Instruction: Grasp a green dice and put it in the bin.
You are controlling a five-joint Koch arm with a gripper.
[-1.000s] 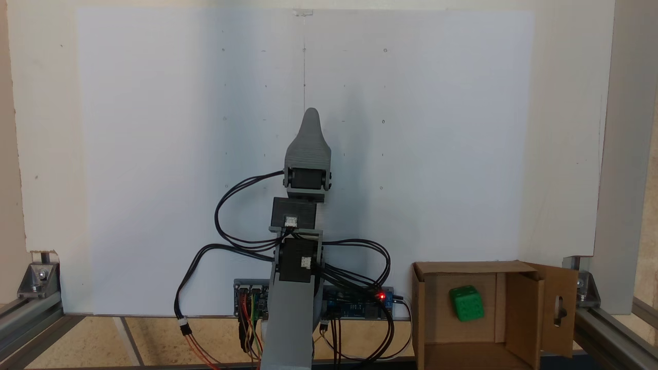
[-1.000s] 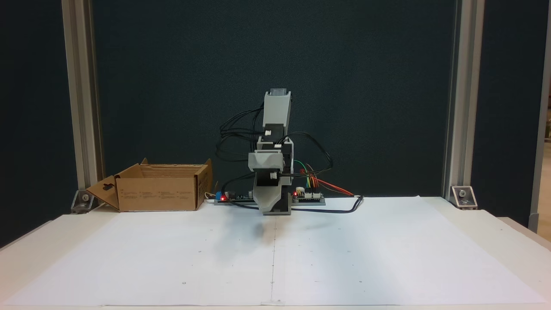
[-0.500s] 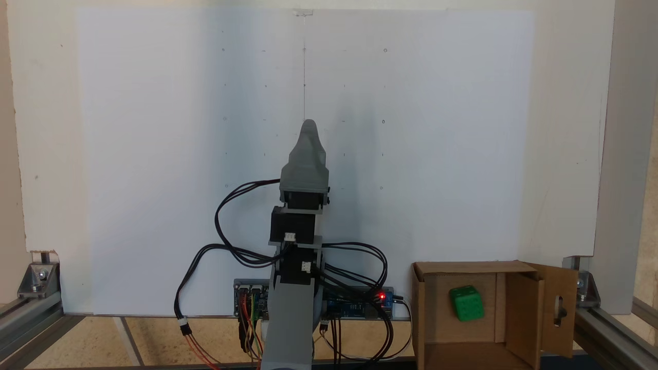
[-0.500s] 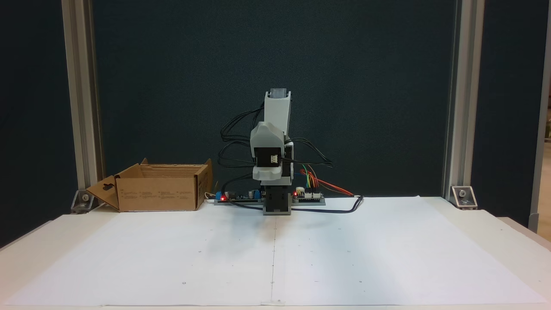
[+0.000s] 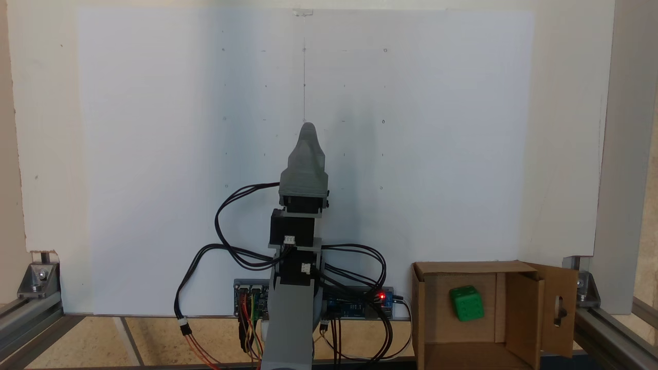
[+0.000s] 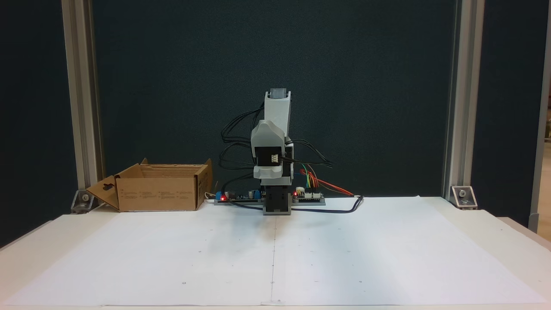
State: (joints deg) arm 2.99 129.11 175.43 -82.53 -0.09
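Note:
The green dice [image 5: 466, 303] lies inside the bin [image 5: 427, 329], a brown cardboard box at the lower right of a fixed view, and nothing touches it. In another fixed view the bin [image 6: 156, 199] stands at the left beside the arm's base, and its walls hide the dice. My gripper [image 5: 307, 128] is held out over the white paper in front of the arm's base, well apart from the bin, with nothing in it. Its jaws lie one over the other, so a single tip shows. Seen head-on, the gripper [image 6: 267, 137] shows no gap.
The keyhole flap [image 5: 559, 308] hangs open on the bin's right side. Circuit boards and looping cables [image 5: 360, 303] crowd the arm's base. Aluminium frame posts [image 6: 79, 107] stand at the table corners. White paper [image 6: 275, 254] covers the table.
The arm has drawn back slightly toward its base and the gripper has tilted up from pointing a little below level. The dice has stayed still in the bin.

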